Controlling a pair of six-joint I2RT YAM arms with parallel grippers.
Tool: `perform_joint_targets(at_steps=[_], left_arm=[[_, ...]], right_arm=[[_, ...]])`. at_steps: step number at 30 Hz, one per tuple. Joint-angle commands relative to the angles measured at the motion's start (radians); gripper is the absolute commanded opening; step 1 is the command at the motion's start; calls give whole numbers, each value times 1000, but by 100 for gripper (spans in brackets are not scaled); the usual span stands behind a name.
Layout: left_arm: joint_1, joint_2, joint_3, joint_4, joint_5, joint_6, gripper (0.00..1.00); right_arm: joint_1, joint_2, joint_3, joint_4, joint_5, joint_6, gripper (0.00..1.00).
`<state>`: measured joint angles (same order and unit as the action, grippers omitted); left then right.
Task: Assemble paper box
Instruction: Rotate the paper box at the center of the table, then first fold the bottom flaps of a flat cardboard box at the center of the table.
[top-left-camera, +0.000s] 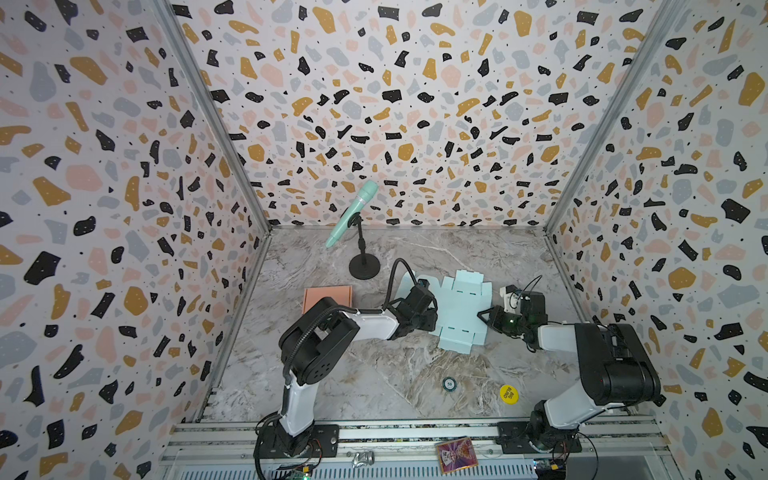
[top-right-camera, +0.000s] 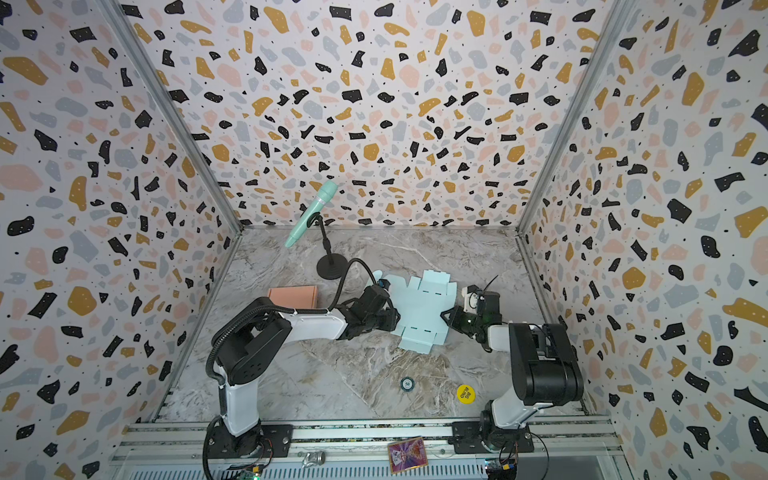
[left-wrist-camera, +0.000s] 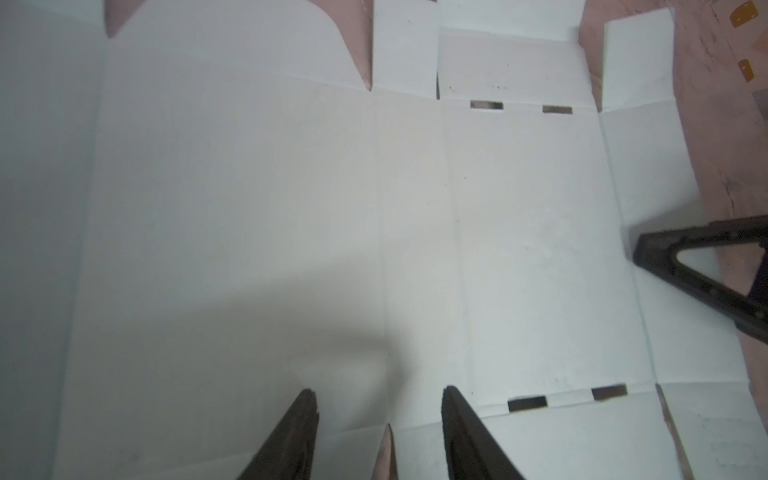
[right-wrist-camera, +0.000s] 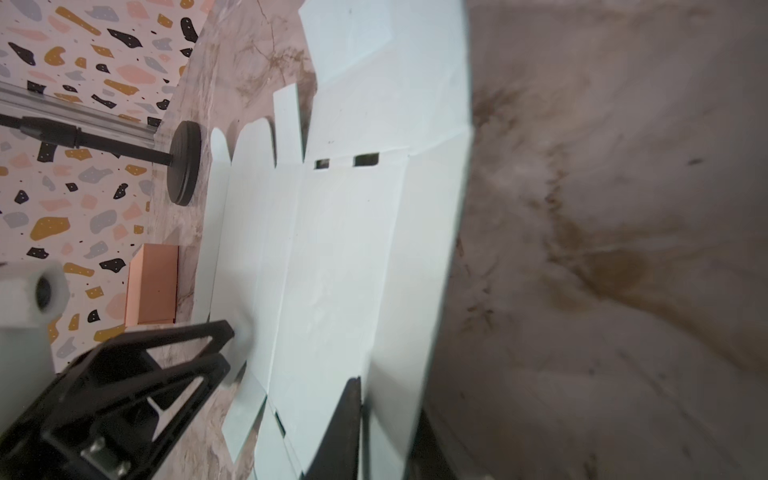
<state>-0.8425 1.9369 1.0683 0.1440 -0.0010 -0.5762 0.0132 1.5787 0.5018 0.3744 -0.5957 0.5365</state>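
Observation:
The paper box (top-left-camera: 459, 307) is a flat, pale mint blank lying unfolded on the marble table, seen in both top views (top-right-camera: 422, 309). My left gripper (top-left-camera: 433, 320) rests over its left half. In the left wrist view this gripper (left-wrist-camera: 380, 395) is open, its fingertips (left-wrist-camera: 309, 399) down on the blank with only flat paper between them. My right gripper (top-left-camera: 482, 313) is at the blank's right edge. The right wrist view shows it (right-wrist-camera: 386, 415) slightly open around the right side flap (right-wrist-camera: 428, 232), which stands lifted off the table between the jaws.
A closed salmon box (top-left-camera: 328, 297) sits left of the blank. A mint microphone on a black stand (top-left-camera: 365, 266) is behind it. A poker chip (top-left-camera: 449, 383) and a yellow disc (top-left-camera: 508, 393) lie nearer the front. A card (top-left-camera: 455, 455) lies on the front rail.

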Motion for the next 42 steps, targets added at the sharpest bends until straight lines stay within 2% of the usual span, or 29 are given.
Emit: perform_joint_targets(at_steps=[1,5,11,20,24,27,30,38,42], left_arm=[[-13,-51,-54,16,12,-41,51],[-11,-124,-54,-14,1,-27,52],[5,-168,-35,-103,-69,29,52],[135,-124,-107,-14,-5,52,51],[140,-87,-92,-12,-1,65,51],[141,-83,-101,3,2,52,51],[140,-83,-119,13,2,46,51],[126,-32,-132,31,21,24,51],[101,-31,-109,-4,-5,37,51]], right_arm=[[-1,3,38,-78,26,-62,14],[6,10,99,-181,76,-143,14],[69,39,224,-371,250,-303,17],[72,81,266,-384,247,-318,24],[68,67,259,-374,237,-298,31],[53,50,234,-343,211,-266,33],[25,30,205,-309,172,-237,33],[-15,-16,172,-298,160,-228,30],[-28,-28,169,-322,153,-242,25]])
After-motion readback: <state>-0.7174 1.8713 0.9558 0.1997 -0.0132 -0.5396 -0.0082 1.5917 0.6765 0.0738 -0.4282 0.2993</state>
